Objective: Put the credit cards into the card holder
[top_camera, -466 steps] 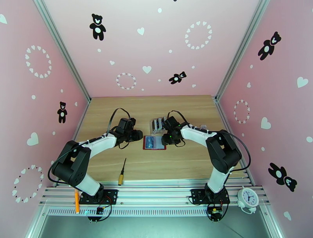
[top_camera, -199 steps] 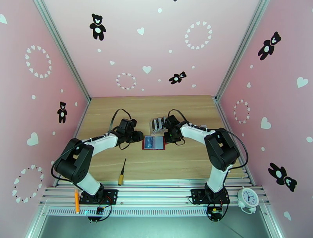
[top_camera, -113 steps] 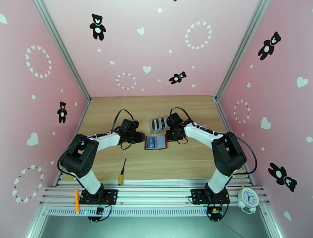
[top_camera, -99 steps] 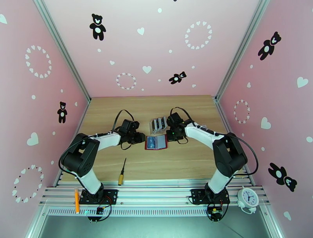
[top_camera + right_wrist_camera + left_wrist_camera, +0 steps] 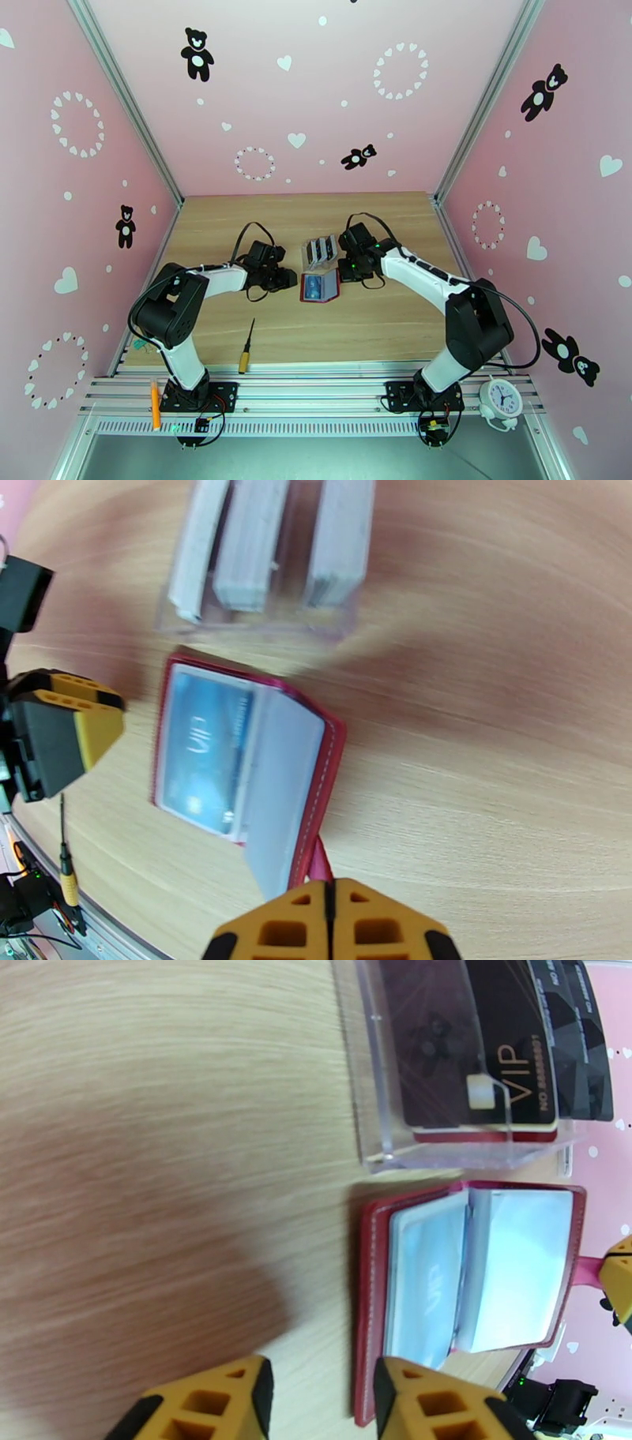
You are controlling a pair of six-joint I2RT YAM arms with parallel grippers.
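Card holder open on the table, before the clear rack | right gripper clamped on its snap tab; left gripper, jaws apart, at its left edge | best: pin tab down, feed credit cards squarely.

Dark red card holder lies open, blue card in its sleeve; black cards stand just behind.
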